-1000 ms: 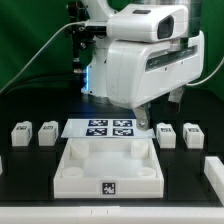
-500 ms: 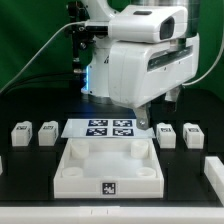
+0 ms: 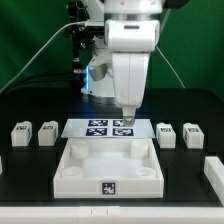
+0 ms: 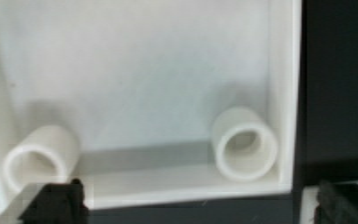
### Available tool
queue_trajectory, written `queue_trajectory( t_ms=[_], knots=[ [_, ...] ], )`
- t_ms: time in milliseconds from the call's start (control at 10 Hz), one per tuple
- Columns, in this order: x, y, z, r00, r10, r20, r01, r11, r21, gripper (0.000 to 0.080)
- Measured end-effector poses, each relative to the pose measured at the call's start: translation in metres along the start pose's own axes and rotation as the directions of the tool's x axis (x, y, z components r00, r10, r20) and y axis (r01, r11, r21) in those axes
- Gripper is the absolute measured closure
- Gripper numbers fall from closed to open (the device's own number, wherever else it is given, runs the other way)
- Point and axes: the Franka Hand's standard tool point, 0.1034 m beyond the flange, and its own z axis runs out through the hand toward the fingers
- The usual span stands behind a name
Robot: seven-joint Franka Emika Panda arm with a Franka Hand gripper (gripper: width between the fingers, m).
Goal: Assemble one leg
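Four small white legs with marker tags stand in a row on the black table: two at the exterior view's left (image 3: 21,131) (image 3: 47,132) and two at its right (image 3: 167,133) (image 3: 193,133). My gripper (image 3: 128,116) hangs over the big white tray-like part (image 3: 70,160), in front of the marker board. It is apart from every leg. In the wrist view the gripper (image 4: 202,205) is open and empty, one dark fingertip (image 4: 51,200) at each side. Below it lies the tray-like part (image 4: 140,80) with two of its four round corner sockets (image 4: 247,150) (image 4: 48,155) in view.
A white part (image 3: 214,172) lies at the exterior view's right edge and another shows at the left edge (image 3: 2,166). The arm's base and cables stand behind the marker board, before a green backdrop.
The hand has turned about its wrist, so it now looks narrower in the exterior view. The gripper has shifted a little to the exterior view's left, over the tray-like part. No part has moved.
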Motion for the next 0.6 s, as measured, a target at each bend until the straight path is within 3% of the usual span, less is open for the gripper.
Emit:
queue_trajectory(
  t_ms=[100,300,600],
  knots=[
    [-0.008,-0.006,0.010,1.000,-0.013,-0.005,0.013,1.000,0.001,0.0150],
    [-0.019,-0.015,0.034,1.000,-0.004,-0.018,0.004,1.000,-0.022,0.0150],
    [-0.021,-0.019,0.059,0.999,0.010,-0.031,-0.010,1.000,-0.016,0.0150]
  ],
)
